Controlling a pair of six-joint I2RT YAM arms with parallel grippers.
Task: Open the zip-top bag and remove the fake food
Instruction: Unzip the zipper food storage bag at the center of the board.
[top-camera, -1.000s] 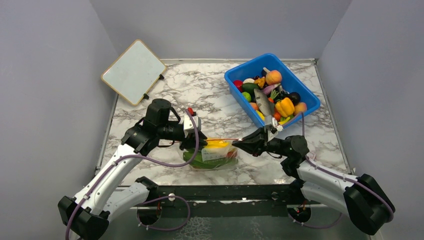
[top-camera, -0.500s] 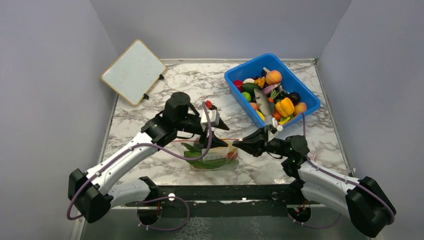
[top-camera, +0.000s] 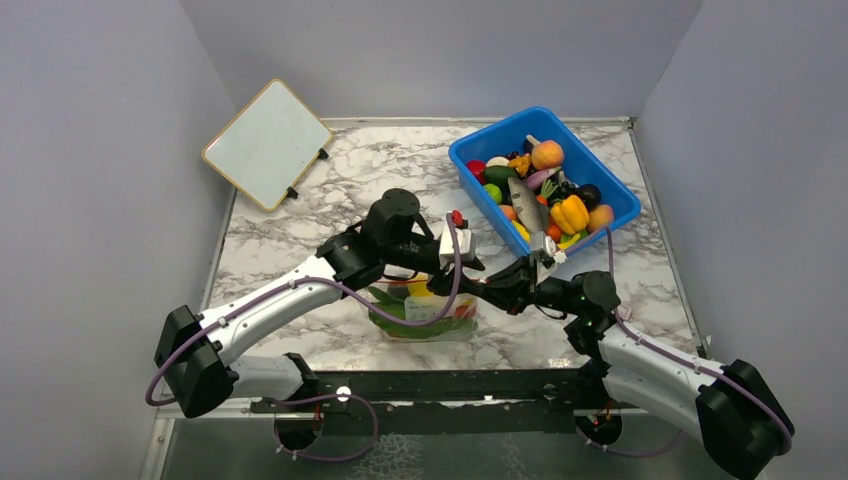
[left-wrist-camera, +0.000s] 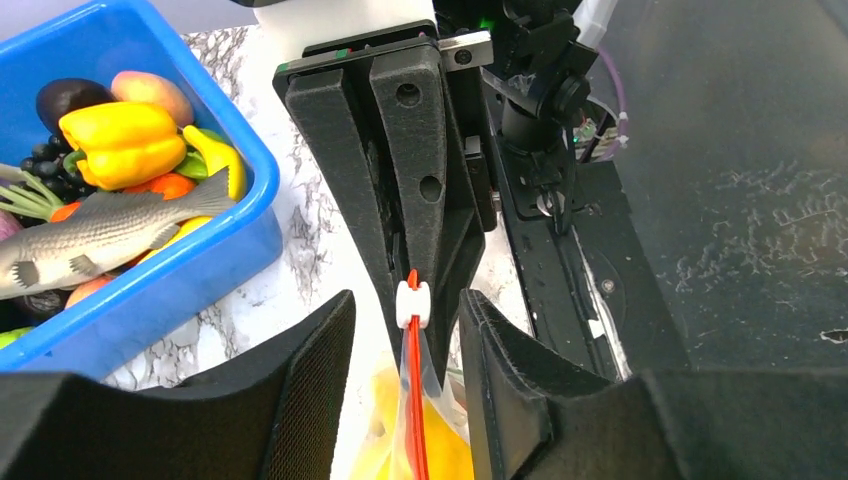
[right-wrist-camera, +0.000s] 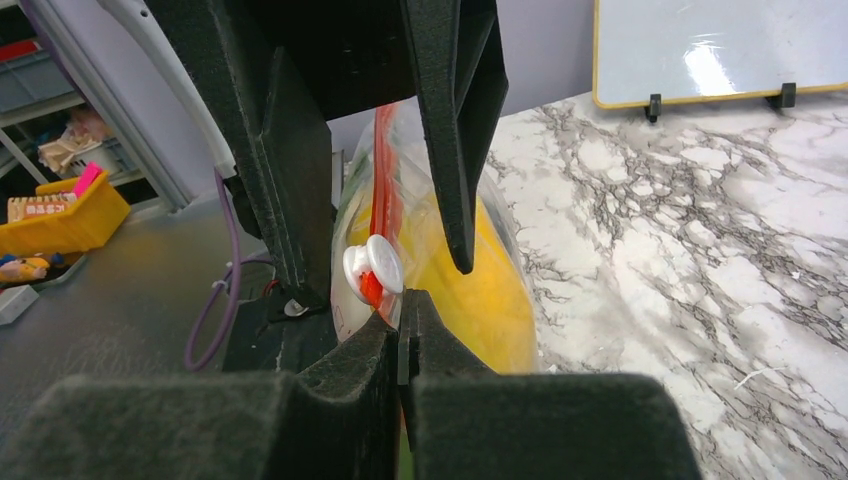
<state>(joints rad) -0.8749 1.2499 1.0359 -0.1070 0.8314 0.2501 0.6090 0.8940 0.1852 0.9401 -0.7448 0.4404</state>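
While the right gripper (right-wrist-camera: 404, 315) pinches one end of the zip-top bag (top-camera: 425, 318), its two fingers pressed tight together on the plastic just beside the white slider (left-wrist-camera: 412, 303), the left gripper (left-wrist-camera: 407, 296) reaches in from the opposite side. Its fingers stand apart, one on either side of that slider, touching neither it nor the thin red zip strip (left-wrist-camera: 412, 430) that runs between them. The bag sits close to the near edge of the marble tabletop (top-camera: 380, 170), about midway along it, under the spot where the two grippers meet. Through the clear plastic shows the fake food (right-wrist-camera: 490, 310): a large yellow piece fills much of the bag in the right wrist view, and green shapes lie along its lower side in the overhead view (which fruit or vegetable each one is cannot be told). Toward the far right corner stands a blue bin (top-camera: 497, 131) heaped with more toys, among them a grey fish (top-camera: 525, 203) and a yellow pepper (top-camera: 570, 213). A small tan-edged whiteboard (top-camera: 268, 143) leans at the far left corner.
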